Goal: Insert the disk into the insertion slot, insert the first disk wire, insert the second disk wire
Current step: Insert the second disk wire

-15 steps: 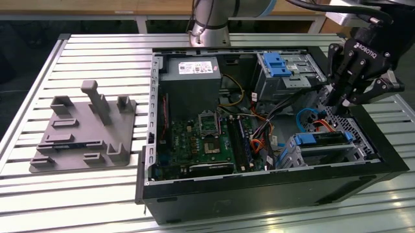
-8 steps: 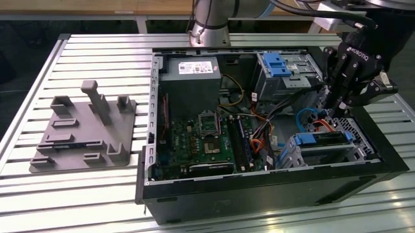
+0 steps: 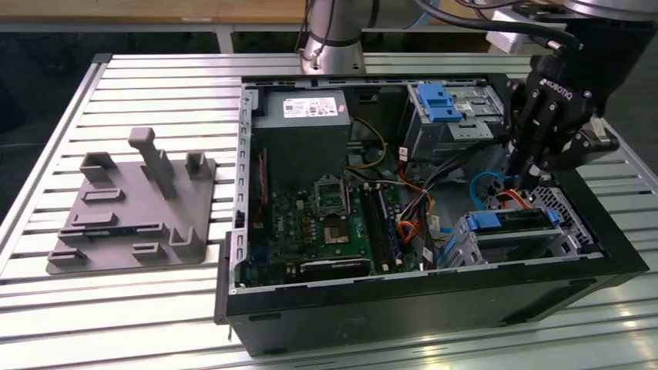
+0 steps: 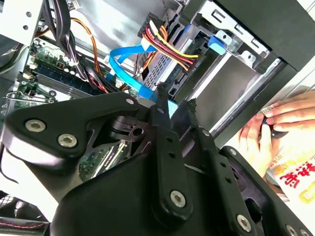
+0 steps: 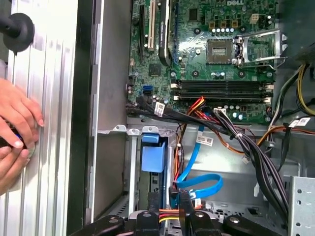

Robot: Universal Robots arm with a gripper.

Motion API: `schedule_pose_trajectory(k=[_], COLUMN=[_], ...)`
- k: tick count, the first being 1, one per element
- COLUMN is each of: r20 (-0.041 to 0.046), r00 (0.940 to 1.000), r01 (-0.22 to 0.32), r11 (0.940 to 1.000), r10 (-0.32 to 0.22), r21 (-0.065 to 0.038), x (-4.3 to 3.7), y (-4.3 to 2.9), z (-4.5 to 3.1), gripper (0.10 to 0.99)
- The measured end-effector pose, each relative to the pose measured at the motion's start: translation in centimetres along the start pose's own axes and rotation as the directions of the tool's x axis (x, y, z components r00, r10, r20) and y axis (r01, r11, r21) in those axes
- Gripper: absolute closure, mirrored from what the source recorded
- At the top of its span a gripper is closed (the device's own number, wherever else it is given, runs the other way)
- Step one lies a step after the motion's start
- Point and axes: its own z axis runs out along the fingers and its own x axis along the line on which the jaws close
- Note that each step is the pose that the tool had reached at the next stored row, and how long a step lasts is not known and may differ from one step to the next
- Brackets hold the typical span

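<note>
The disk [image 3: 511, 220], in its blue carrier [image 5: 153, 156], sits inside the insertion slot [image 3: 563, 206], a small grey perforated cage at the exterior view's lower right of the open computer case. A bundle of red, yellow, black and orange wires [image 4: 167, 48] runs into the disk's end. My gripper [image 3: 519, 177] hangs just above the disk's wire end. In the second wrist view the gripper [image 4: 175, 98] is part open around the plug end of a blue flat wire [image 4: 125, 61], close to the disk. The same blue wire [image 5: 199, 184] loops between the fingers [image 5: 185, 202].
The case [image 3: 411, 308] stands on a slatted metal table, with a grey fixture plate [image 3: 134, 208] at the exterior view's left. A larger bay with a blue latch [image 3: 440, 104] sits behind my gripper. A person's hands [image 5: 15, 128] rest beside the case. Loose cables [image 5: 256, 162] cross the case floor.
</note>
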Motion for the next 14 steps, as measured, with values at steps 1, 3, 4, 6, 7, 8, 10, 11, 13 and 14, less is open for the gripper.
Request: schedule_pose_trajectory(k=[1,3,4,6,7,8,10,11,13,14], r20=[-0.0013,-0.0043,-0.0046,-0.0048,-0.0051,-0.0051,-0.0054,-0.0055,-0.0052,-0.0055], r00=[1.0,1.0,1.0,1.0,1.0,1.0,1.0,1.0,1.0,1.0], r01=[0.001,0.002,0.002,0.003,0.003,0.003,0.005,0.006,0.008,0.008], r11=[1.0,1.0,1.0,1.0,1.0,1.0,0.9998,0.9997,0.9994,0.9994], r10=[-0.001,-0.002,-0.002,-0.003,-0.003,-0.003,-0.005,-0.006,-0.008,-0.008], r21=[-0.002,-0.007,-0.007,-0.007,-0.007,-0.008,-0.018,-0.024,-0.033,-0.034], x=[-0.02,-0.02,-0.02,-0.02,-0.03,-0.03,-0.03,-0.04,-0.05,-0.06], y=[0.0,0.0,0.0,0.0,0.0,-0.02,-0.08,-0.1,-0.13,-0.12], z=[0.05,0.09,0.09,0.09,0.11,0.13,0.17,0.2,0.28,0.29], gripper=[0.784,0.784,0.784,0.784,0.784,0.784,0.784,0.784,0.784,0.784])
